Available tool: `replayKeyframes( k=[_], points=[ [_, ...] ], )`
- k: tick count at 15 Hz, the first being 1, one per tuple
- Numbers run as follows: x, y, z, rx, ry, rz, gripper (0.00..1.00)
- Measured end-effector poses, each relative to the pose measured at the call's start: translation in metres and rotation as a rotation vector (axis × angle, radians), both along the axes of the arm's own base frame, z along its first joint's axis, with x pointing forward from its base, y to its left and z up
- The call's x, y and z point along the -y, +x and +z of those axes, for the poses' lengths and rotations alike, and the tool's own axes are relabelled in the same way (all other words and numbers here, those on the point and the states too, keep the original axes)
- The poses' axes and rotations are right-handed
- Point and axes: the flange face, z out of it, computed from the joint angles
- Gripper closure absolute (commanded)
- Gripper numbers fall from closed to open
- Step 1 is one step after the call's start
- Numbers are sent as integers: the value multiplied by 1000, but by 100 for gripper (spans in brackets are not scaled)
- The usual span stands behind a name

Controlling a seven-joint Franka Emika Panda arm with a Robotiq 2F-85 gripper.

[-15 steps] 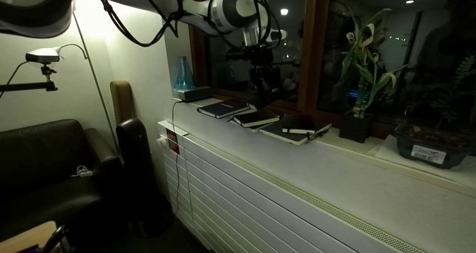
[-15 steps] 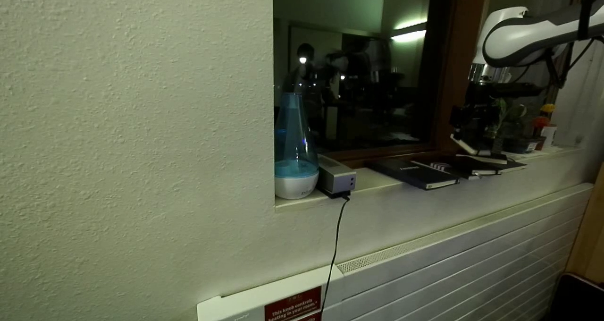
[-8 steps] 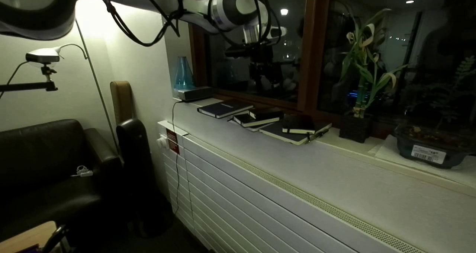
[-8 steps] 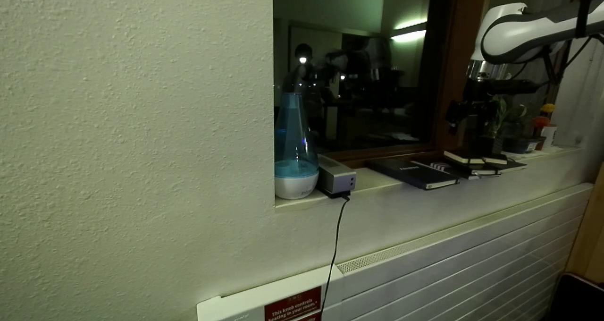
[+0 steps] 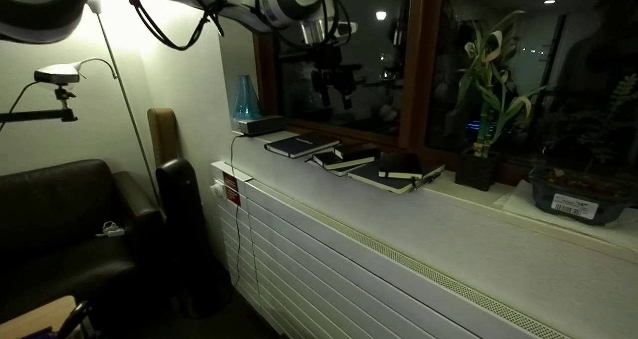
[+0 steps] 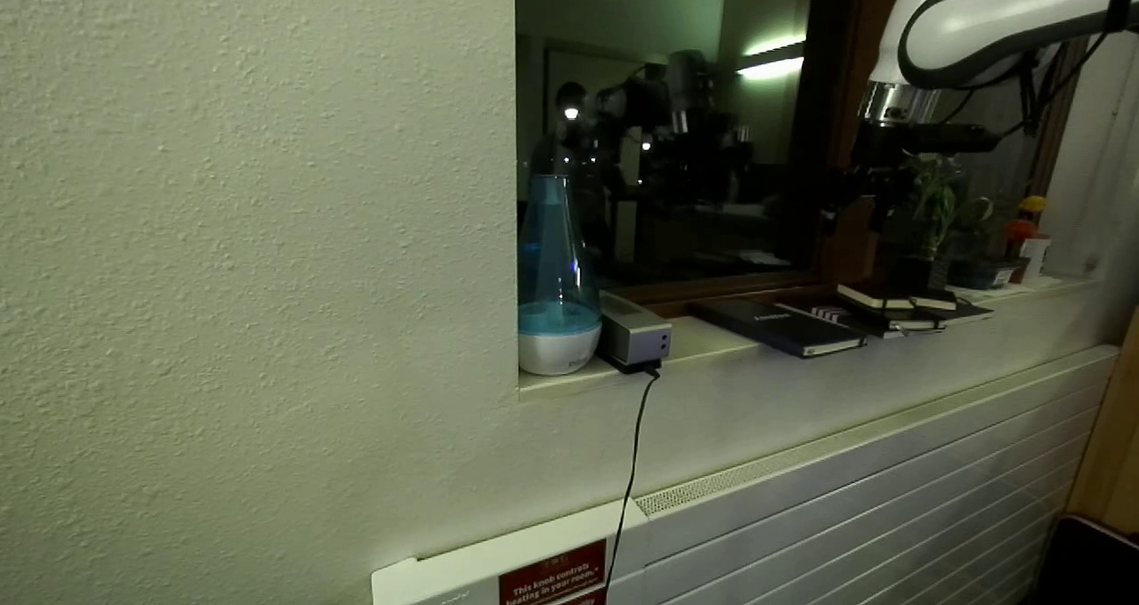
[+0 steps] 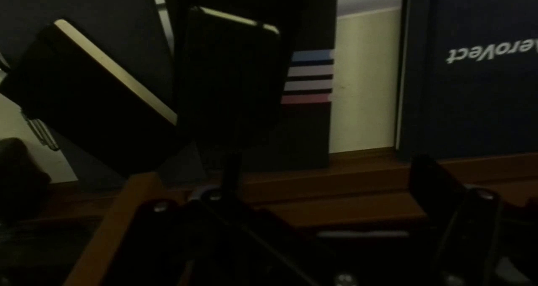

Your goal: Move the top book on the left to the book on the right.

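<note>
One small black book (image 5: 356,152) lies on the larger striped book (image 7: 311,130) in the middle stack, a little askew. To its right in an exterior view, another small black book (image 5: 400,166) rests on a dark grey notebook (image 5: 381,179); the tops of these two come close in the wrist view. On the left lies a navy AeroVect book (image 5: 301,145), nothing on it. My gripper (image 5: 337,101) hangs above the sill near the window, clear of every book. In the wrist view its fingers stand wide apart with nothing between them; the gripper (image 7: 325,170) is open.
The window pane and its wooden frame (image 5: 414,80) are close behind the gripper. A blue humidifier (image 6: 556,294) and a grey box (image 6: 634,329) stand at one end of the sill. A bamboo pot (image 5: 476,172) and a plant tub (image 5: 578,199) stand at the other.
One second ago the gripper held a small black book, tilted, over the middle stack. It has let go, and the book lies flat there. The open gripper has risen, moving left in both exterior views.
</note>
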Motion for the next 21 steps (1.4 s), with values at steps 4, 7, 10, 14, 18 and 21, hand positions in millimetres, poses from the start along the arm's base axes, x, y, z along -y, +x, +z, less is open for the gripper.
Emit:
replayKeyframes(
  k=[4, 7, 10, 14, 18, 21],
  points=[
    [-52, -12, 1, -16, 11, 101, 0],
    [-89, -24, -11, -52, 19, 193, 0],
    [-123, -39, -30, -102, 24, 264, 0],
    [-149, -53, -47, -145, 30, 310, 0],
    [-147, -54, -44, -143, 29, 311, 0],
    [-147, -54, -44, -143, 29, 311, 0]
  ],
)
